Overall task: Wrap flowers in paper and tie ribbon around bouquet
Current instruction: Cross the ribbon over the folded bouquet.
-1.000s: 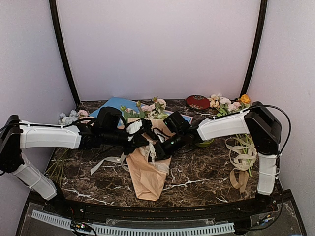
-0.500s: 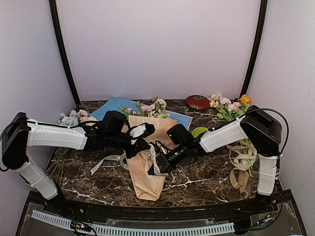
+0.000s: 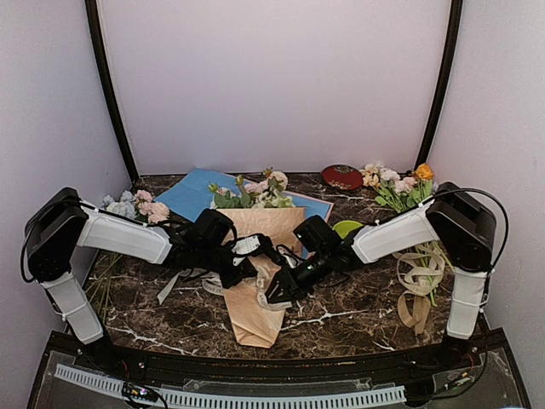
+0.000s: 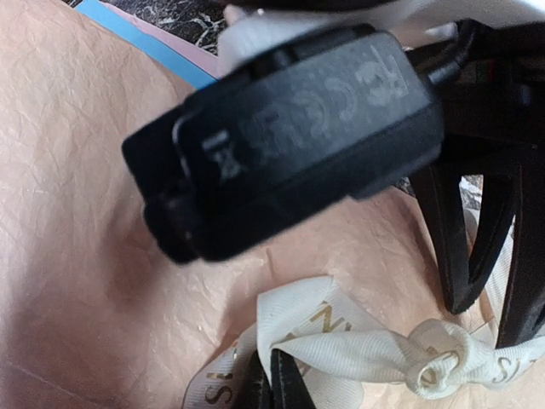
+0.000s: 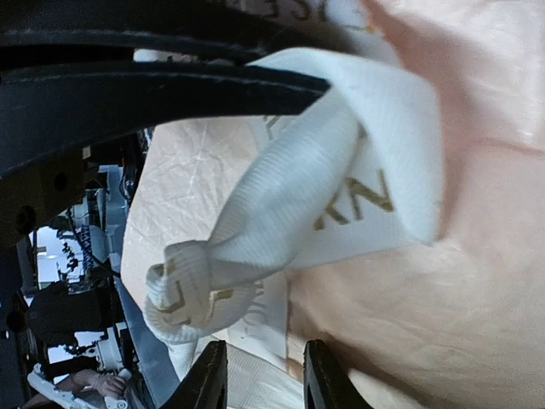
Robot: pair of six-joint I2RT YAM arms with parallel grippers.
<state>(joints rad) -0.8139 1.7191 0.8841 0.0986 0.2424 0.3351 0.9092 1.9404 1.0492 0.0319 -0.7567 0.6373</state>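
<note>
Cream ribbon point(image 4: 358, 349) is shown knotted across the bouquet point(image 3: 254, 311), laid mid-way on the bench point(image 3: 366, 319), tip toward the near edge. Both arms have been drawn toward that edge: left gripper point(image 4: 272, 385) clamped on a ribbon loop, right gripper point(image 5: 260, 375) with jaws parted, gripping nothing. Tying is judged nearly complete.

Bouquet point(image 3: 254, 308) on table point(image 3: 349, 317), ribbon point(image 4: 358, 349) across it, second sheet point(image 3: 192, 186) behind, dish point(image 3: 341, 176) behind right

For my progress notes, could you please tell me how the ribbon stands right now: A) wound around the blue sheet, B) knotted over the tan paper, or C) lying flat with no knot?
B: both wrist views show the ribbon pulled into a tight knot that lies on the paper.
</note>
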